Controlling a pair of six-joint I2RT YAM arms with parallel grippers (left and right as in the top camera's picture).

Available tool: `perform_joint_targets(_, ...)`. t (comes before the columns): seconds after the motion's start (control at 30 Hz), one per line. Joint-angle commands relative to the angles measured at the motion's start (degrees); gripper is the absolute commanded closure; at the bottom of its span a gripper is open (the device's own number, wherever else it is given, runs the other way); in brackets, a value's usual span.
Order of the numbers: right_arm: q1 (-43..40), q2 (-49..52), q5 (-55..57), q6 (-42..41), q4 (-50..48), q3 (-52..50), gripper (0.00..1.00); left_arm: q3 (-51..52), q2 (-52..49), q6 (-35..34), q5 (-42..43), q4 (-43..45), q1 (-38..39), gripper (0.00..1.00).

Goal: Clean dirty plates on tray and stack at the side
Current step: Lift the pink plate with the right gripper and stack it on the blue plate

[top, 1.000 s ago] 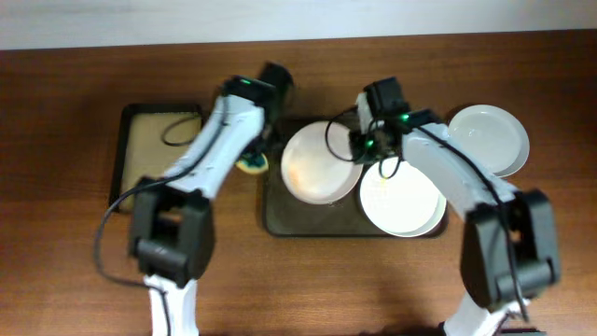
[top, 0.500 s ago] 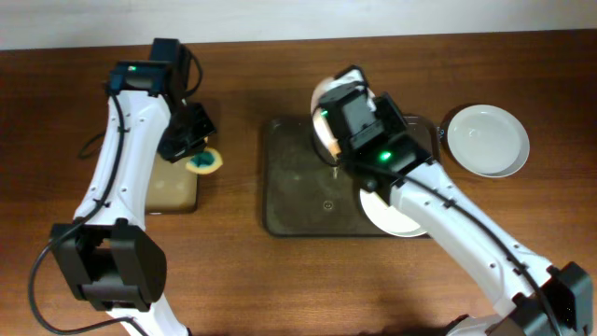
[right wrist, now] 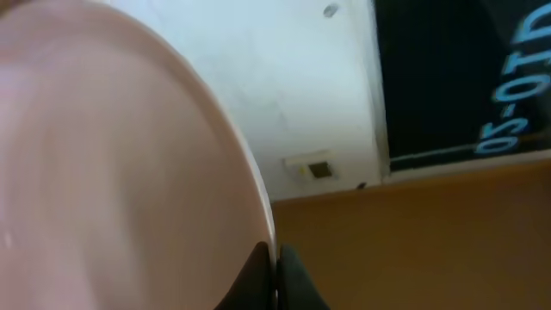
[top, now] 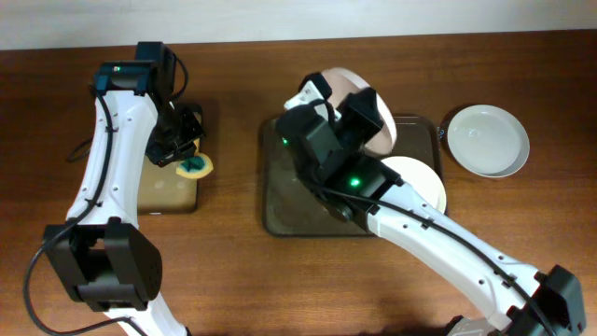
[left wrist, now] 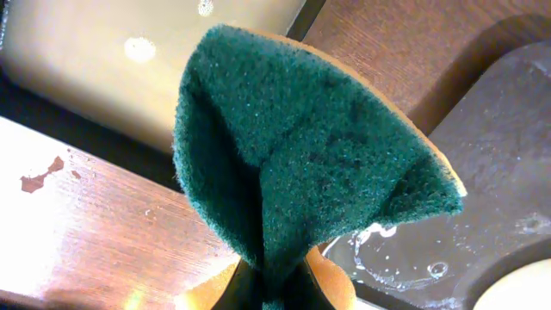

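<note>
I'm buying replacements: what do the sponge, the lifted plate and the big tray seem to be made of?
Sponge: coarse, fuzzy dark green scouring fibre backed by yellow foam. Lifted plate: smooth, slightly glossy, pale, thin rim; ceramic or melamine, hard to say. Tray: dark brown, smooth, soft sheen, moulded rounded corners; probably plastic.

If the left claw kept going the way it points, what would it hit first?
The left claw points down, so its pinched green scouring sponge would likely land on the right rim of the small black tray with tan liner, or the wooden table beside it. Depth is unclear.
</note>
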State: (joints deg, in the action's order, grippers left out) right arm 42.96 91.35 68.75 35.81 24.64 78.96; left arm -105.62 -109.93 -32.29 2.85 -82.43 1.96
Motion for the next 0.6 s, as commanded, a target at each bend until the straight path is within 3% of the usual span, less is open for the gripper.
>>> perform_joint_targets(0.0, -4.31, 0.81, -9.51, -18.01, 7.08, 0.70, 0.96, -0.04, 1.01, 1.09, 0.44, 0.57, -0.09, 1.00)
perform_joint_targets(0.13, -13.35, 2.60, -39.15, -31.91, 14.29, 0.70, 0.96, -0.04, 1.01, 1.11, 0.42, 1.60, -0.09, 1.00)
perform_joint_targets(0.27, -26.34, 2.69, -66.86, -32.33, 17.05, 0.70, 0.96, -0.04, 1.01, 1.09, 2.08, 1.81, 0.28, 1.00)
perform_joint_targets(0.4, -43.17, 2.73, -77.92, -42.99, 21.24, 0.70, 0.96, -0.04, 1.01, 1.09, 4.02, 2.05, 2.01, 1.00)
perform_joint_targets(0.47, -55.45, 3.10, -84.48, -46.45, 21.77, 0.70, 0.96, -0.04, 1.01, 1.14, 4.00, 2.01, 4.07, 1.00)
perform_joint_targets(0.57, -67.23, 4.52, -84.63, -49.24, 20.94, 0.70, 0.96, -0.04, 1.01, 1.14, 3.87, 2.43, 7.32, 1.00)
